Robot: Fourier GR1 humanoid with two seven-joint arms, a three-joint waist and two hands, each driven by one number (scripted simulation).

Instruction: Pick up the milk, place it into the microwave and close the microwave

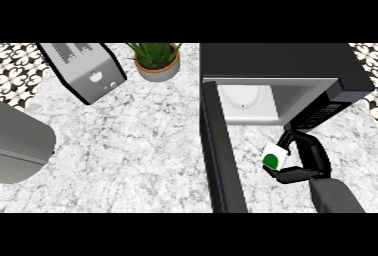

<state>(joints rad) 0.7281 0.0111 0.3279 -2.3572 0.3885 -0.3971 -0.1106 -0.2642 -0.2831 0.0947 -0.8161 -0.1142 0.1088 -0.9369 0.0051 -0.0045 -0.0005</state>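
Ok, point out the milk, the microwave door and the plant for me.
milk (274, 154), head view, on its white face with the green dot.
microwave door (221, 165), head view, on the open door's dark edge.
plant (156, 54), head view, on its green leaves.

A toaster and a potted plant (green, spiky leaves) stand on the marble counter.

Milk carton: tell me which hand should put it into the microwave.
Right. The right hand already has its fingers curled round the milk carton, just in front of the open microwave. No left hand shows.
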